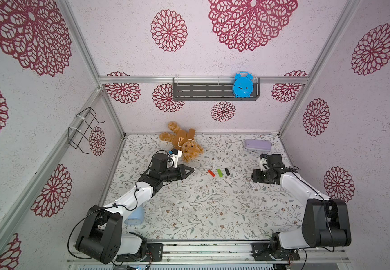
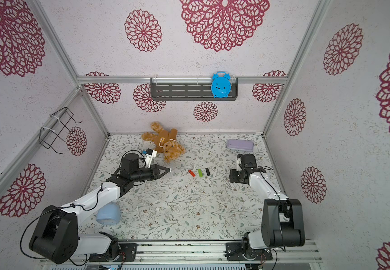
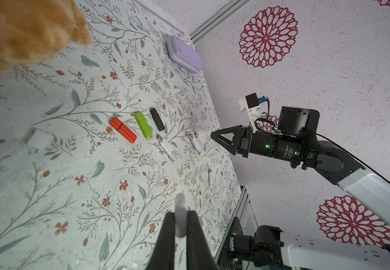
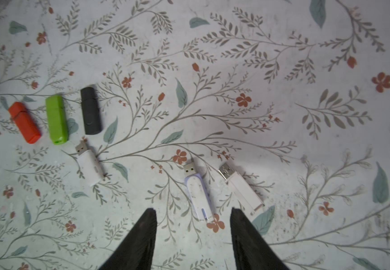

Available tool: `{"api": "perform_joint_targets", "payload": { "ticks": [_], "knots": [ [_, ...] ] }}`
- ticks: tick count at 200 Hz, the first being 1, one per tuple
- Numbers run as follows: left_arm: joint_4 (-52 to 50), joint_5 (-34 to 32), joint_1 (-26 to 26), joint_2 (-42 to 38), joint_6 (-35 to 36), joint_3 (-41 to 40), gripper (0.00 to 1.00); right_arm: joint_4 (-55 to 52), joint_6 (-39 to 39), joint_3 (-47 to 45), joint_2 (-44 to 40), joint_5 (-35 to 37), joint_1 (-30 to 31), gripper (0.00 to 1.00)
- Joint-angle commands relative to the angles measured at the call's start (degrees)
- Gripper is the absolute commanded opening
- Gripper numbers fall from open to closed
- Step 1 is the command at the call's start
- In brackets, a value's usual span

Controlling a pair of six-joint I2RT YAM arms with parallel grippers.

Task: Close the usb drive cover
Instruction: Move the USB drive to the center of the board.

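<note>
Your left hand (image 3: 181,214) pinches a white cap (image 3: 180,203); centre your open right hand (image 4: 193,210) on the purple-edged drive (image 4: 198,194), away from the green drive (image 4: 57,119).

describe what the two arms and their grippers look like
Both arms match: the left arm and right arm have white links between bulky black joint housings, with thin black cables looping along them. The left gripper and right gripper have black, triangular tapering fingers. Each wrist carries a white camera mount; small green lights glow on the right wrist.
</note>
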Motion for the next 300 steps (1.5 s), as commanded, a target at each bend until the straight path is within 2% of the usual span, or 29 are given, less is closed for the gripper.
{"api": "perform_joint_targets", "payload": {
  "ticks": [1,83,108,155,258,300],
  "knots": [
    [2.39,-1.28,0.14,0.41,0.31,1.21,0.05,-0.66,-1.52,2.51,-0.02,-5.33,2.31,0.54],
    [2.67,-0.62,1.8,5.98,0.29,7.18,0.05,-7.19,-7.28,12.11,11.57,2.19,14.63,0.54],
    [1.91,-1.62,3.38,5.41,0.48,7.79,0.05,-8.9,-7.97,15.69,14.61,2.6,17.21,0.54],
    [-0.04,-1.75,5.46,4.55,1.85,8.03,0.05,-11.3,-7.97,18.62,18.23,7.6,20.99,0.53],
    [0.06,-1.81,5.57,5.14,2.12,8.25,0.05,-13.28,-8.95,19.56,22.24,10.32,22.71,0.53],
    [0.31,-1.9,5.52,5.6,1.94,8.23,0.05,-12.96,-9.6,21.87,25.37,9.2,22.68,0.5]
  ]
}}
